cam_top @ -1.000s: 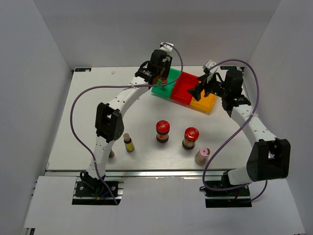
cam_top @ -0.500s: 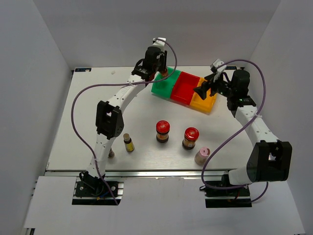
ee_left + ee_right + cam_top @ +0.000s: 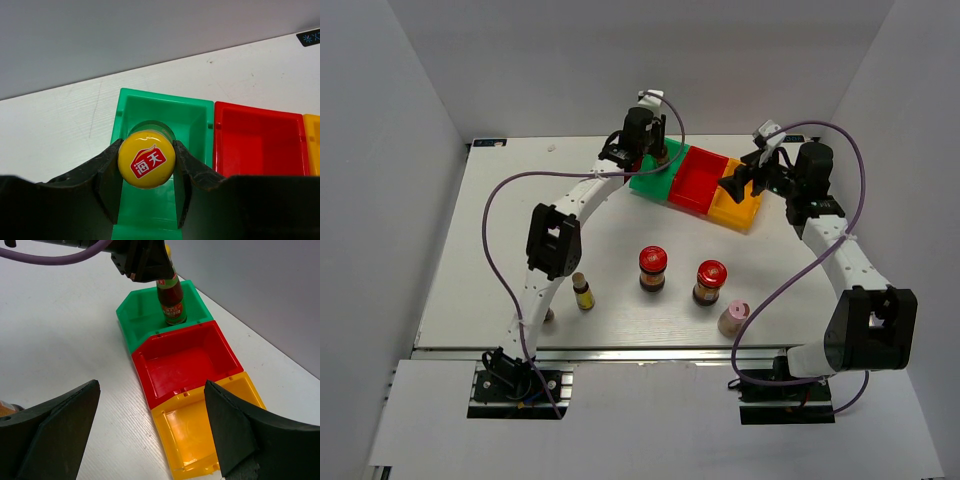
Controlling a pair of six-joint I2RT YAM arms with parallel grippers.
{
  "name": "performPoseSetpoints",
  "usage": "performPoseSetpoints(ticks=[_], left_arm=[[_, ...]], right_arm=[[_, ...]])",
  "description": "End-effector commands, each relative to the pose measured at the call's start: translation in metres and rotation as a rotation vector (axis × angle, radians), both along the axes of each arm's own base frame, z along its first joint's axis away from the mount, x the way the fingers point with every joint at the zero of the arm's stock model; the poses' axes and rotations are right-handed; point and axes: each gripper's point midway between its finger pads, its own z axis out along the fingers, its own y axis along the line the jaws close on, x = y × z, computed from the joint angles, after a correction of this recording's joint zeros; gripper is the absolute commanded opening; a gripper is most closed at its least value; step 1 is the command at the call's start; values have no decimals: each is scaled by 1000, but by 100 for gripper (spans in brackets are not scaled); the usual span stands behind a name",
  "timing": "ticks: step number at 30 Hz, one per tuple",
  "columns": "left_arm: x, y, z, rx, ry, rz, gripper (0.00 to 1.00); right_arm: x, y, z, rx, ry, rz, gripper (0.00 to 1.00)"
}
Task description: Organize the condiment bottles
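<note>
- Top external: the left gripper reaches over the green bin, apparently to sort its load there. The red-lidded jars stand mid-table and the pink-capped bottle near the front edge.
- Left wrist: its jaws are closed snugly on the held yellow-capped bottle, gripping it just below the cap, upright above the green bin.
- Right wrist: the right gripper is spread wide and empty above the yellow bin. The held yellow-capped bottle is down inside the green bin.
</note>
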Motion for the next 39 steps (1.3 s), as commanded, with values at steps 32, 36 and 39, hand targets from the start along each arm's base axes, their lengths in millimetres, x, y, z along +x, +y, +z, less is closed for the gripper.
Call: performPoseSetpoints(ticks=[32,36,39], left_arm=[[1,-1,109,-132,-189,-10,17],[2,-2,105,-128,-188,-12,37],[4,-4,103,-133,-190,-19,41]], right_arm=[[10,-4,-18,16,68,-5,89],[11,-5,-21,15,76,-10,89],[11,-6,-21,15,74,-11,89]])
